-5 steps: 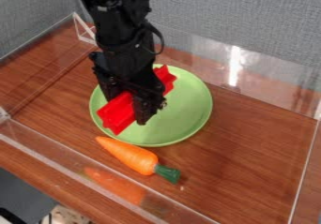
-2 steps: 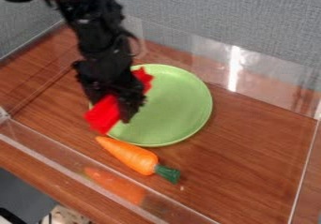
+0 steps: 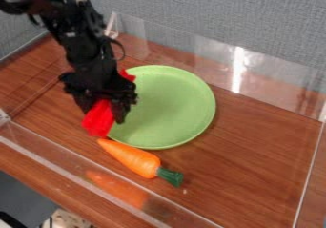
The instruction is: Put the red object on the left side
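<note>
The red object (image 3: 98, 120) is a bright red block, held tilted just above the wooden table at the left rim of the green plate (image 3: 178, 103). My black gripper (image 3: 106, 103) comes down from the upper left and is shut on the block's middle, hiding most of it. The lower red end shows below the fingers, and a bit of the far end shows behind them at the upper right. The block hangs just left of the plate's edge, above and to the left of the orange carrot.
An orange carrot (image 3: 132, 158) with a green stem lies on the table in front of the plate. Clear plastic walls (image 3: 254, 65) ring the wooden table (image 3: 268, 165). The front wall runs close below the carrot.
My gripper has carried the red block leftward, from over the plate's middle to its left rim. The plate and carrot have stayed put.
</note>
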`<state>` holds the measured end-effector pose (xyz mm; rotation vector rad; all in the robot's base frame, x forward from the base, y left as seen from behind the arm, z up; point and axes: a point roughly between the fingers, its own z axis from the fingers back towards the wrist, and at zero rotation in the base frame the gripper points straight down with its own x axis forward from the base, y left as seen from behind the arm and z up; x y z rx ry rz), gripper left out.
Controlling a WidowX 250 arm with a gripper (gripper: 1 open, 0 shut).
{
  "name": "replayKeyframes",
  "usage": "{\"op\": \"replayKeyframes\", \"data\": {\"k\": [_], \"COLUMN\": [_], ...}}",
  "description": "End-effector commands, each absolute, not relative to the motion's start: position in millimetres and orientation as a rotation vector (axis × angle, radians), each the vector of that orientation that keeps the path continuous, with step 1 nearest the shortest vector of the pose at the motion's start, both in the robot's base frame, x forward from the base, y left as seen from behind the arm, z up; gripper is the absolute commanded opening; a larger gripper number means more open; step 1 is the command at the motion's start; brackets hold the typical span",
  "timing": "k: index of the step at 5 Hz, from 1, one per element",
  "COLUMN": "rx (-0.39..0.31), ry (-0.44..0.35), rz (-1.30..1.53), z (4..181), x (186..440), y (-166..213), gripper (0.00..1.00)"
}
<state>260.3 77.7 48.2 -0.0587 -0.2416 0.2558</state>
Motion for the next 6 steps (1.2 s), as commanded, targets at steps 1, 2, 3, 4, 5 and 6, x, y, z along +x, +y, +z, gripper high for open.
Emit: {"op": "replayKeyframes", "data": {"k": [1,2,3,4,5,6], "rx": [-0.056,-0.053,-0.048,-0.03,-0.022,-0.019], "ry": [-0.269,-0.267,-0.263,-0.265,-0.269,-0.272], "rz": [0.313,0.361,0.412,0.409,0.409,0.381], "z": [52.4,50.5,46.3,49.6,51.2,72.2], "x": [269.7,274.3,278.0,271.7,267.7,271.4], "y": [72.8,72.1,74.6,77.9,79.7,81.3], "gripper": [0.0,0.0,0.0,1.0,0.0,1.0]}}
